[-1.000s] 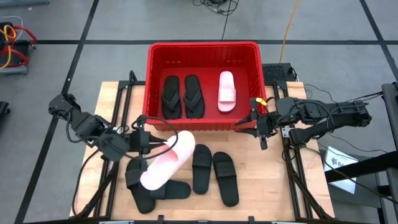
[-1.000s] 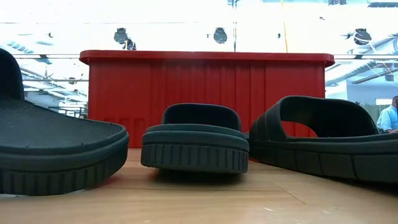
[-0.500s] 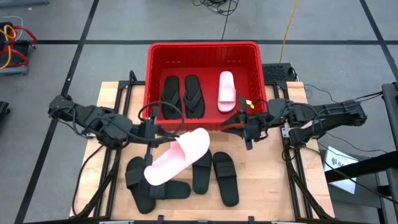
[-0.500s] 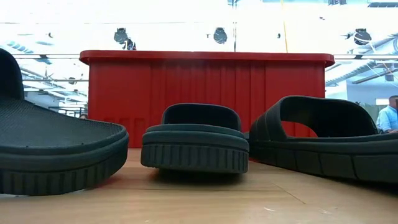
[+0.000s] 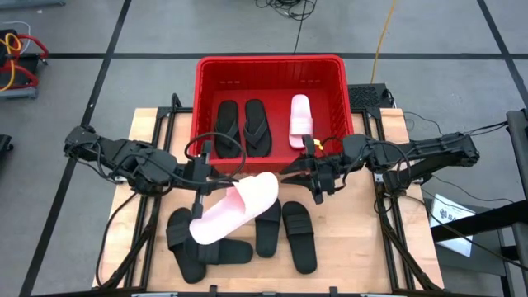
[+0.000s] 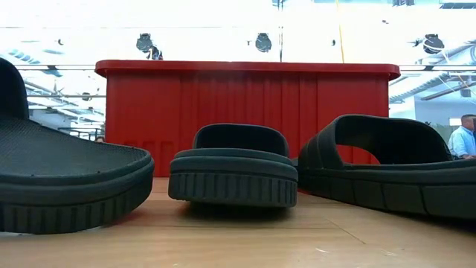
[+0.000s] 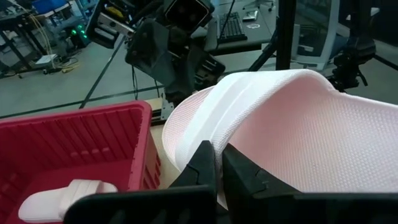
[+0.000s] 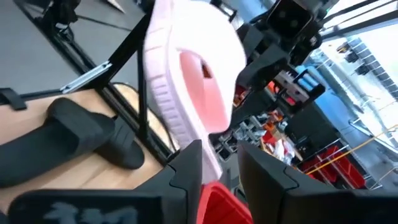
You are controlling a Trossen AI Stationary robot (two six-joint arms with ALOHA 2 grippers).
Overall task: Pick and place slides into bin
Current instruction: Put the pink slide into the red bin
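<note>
While the left end effector (image 5: pixel 201 176) keeps the pink slide (image 5: pixel 235 208) pinched above the worktop at the bin's (image 5: pixel 268 61) six o'clock, the part-spread right end effector (image 5: pixel 312 170) has closed in at the slide's three o'clock, likely for a handover.

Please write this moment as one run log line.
left gripper: shut on pink slide, lifted | right gripper: open, near slide toe | bin: two black, one pink inside
</note>
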